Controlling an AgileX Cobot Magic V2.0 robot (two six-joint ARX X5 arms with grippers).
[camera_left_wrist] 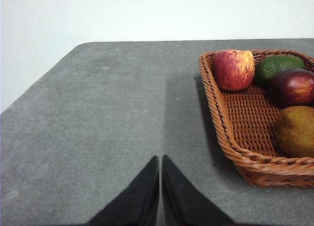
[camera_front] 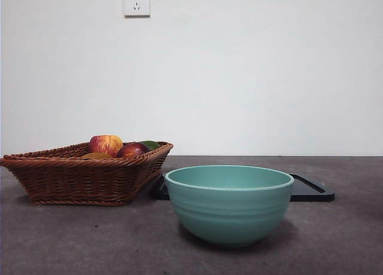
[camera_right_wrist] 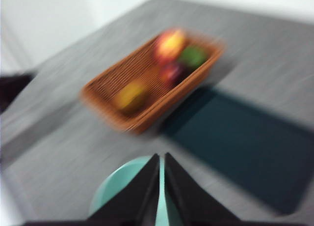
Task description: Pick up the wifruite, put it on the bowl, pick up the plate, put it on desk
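Note:
The teal-green bowl stands empty on the desk at the front middle. A brown wicker basket to its left holds a red-yellow apple, a dark red fruit, a green fruit and a brownish-yellow fruit. No plate shows, only a flat black tray behind the bowl. My left gripper is shut and empty above bare desk beside the basket. My right gripper is shut and empty above the bowl's rim; its view is blurred. No arm shows in the front view.
A white wall with a socket stands behind the desk. The tray lies next to the basket. The desk's rounded far corner shows in the left wrist view.

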